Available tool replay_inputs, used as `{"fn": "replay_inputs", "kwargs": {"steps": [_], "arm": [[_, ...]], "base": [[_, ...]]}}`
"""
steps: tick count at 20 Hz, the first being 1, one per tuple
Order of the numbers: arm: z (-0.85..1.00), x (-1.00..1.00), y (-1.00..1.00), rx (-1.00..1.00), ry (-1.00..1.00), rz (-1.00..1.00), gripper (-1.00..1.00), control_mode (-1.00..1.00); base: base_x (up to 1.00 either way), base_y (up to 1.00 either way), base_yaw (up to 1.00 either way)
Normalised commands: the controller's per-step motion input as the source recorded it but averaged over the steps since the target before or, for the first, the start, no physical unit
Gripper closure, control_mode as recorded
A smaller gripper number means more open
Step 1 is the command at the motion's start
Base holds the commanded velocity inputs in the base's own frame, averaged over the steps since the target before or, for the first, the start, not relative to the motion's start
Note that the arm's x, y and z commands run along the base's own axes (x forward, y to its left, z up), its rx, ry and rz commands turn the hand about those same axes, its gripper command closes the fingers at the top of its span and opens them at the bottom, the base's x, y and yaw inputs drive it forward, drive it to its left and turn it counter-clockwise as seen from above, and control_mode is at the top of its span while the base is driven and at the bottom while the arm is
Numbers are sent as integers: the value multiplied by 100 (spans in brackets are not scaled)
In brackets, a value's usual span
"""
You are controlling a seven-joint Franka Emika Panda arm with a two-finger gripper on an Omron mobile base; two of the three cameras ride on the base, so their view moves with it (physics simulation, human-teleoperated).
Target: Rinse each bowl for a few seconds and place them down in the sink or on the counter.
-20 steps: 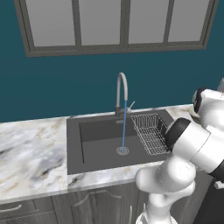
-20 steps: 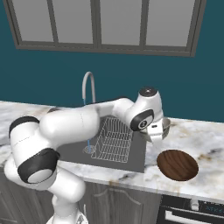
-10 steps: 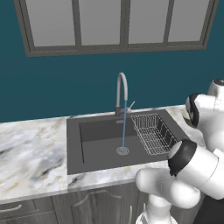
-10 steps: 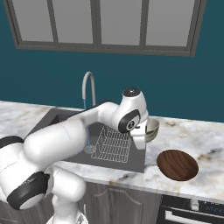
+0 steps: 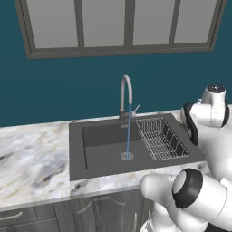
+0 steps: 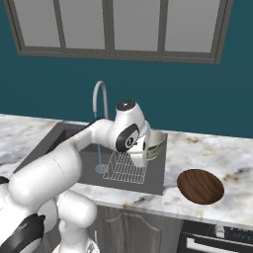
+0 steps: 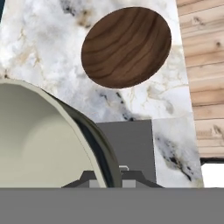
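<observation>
My gripper (image 6: 147, 151) is shut on the rim of the pale cream-green bowl (image 6: 156, 144), which hangs tilted over the right edge of the sink (image 6: 55, 142), above the wire rack (image 6: 127, 170). In the hand view the bowl (image 7: 39, 140) takes up the lower left, with its rim between the finger tips of my gripper (image 7: 107, 177). The dark reddish-brown bowl (image 6: 200, 186), wood-grained, sits on the marble counter (image 6: 222, 153) right of the sink, and it appears again as the brown bowl (image 7: 127, 46) at the top of the hand view.
Water runs in a thin stream (image 5: 128, 131) from the curved faucet (image 5: 127, 90) down to the drain (image 5: 127, 156). The wire rack (image 5: 161, 138) fills the sink's right part. A stove edge (image 6: 217, 237) lies right of the cabinets. Windows stand behind the sink.
The arm has swung left, carrying the cream-green bowl from over the counter to the sink's right edge. The brown bowl has not moved.
</observation>
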Motion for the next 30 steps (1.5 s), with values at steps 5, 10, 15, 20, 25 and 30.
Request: {"fn": "replay_inputs", "kwargs": {"steps": [5,10,15,20,25,30], "arm": [[1,0,51,-2,-2,-2,100,-100],[0,0,51,-2,-1,-1,100,-100],[0,0,51,-1,-2,0,100,-100],[0,0,49,0,-2,0,100,-100],[0,0,50,0,-1,-2,100,-100],[0,2,48,0,-1,-3,100,-100]], "base": [[0,0,0],[0,0,0],[0,0,0],[0,0,0],[0,0,0],[0,0,0]]}}
